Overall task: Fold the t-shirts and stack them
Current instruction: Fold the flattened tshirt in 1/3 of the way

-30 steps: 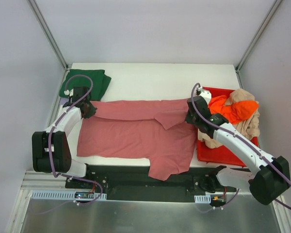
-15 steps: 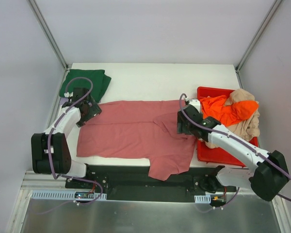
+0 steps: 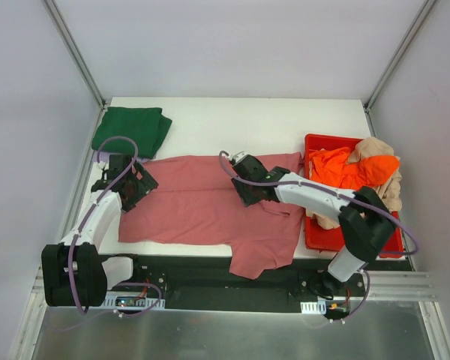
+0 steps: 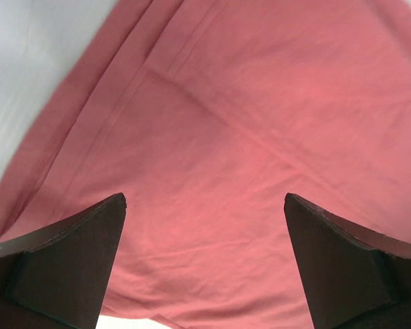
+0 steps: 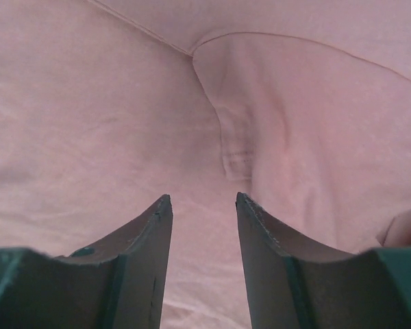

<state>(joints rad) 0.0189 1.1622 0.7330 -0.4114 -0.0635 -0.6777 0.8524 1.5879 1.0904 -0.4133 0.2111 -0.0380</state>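
Observation:
A dusty rose-red t-shirt (image 3: 202,214) lies spread across the table's near half, one sleeve hanging over the front edge. My left gripper (image 3: 135,187) hovers over its left end with its jaws wide apart and nothing between them; the left wrist view (image 4: 205,199) shows only rose cloth (image 4: 260,137) below. Over the shirt's middle, my right gripper (image 3: 246,189) stands open with a narrow gap, just short of a sleeve seam (image 5: 233,147), holding nothing. A folded dark green t-shirt (image 3: 131,129) rests at the far left. Orange (image 3: 352,169) and beige (image 3: 386,195) t-shirts are heaped in the bin.
The red plastic bin (image 3: 337,238) stands at the table's right edge, cloth spilling over its rim. Bare white tabletop (image 3: 240,124) stretches behind the rose shirt. The right arm's elbow (image 3: 367,221) hangs over the bin.
Both grippers have let go of the rose shirt's far edge and opened. The right gripper swung left to the shirt's middle; the left gripper drew back a little toward the near side.

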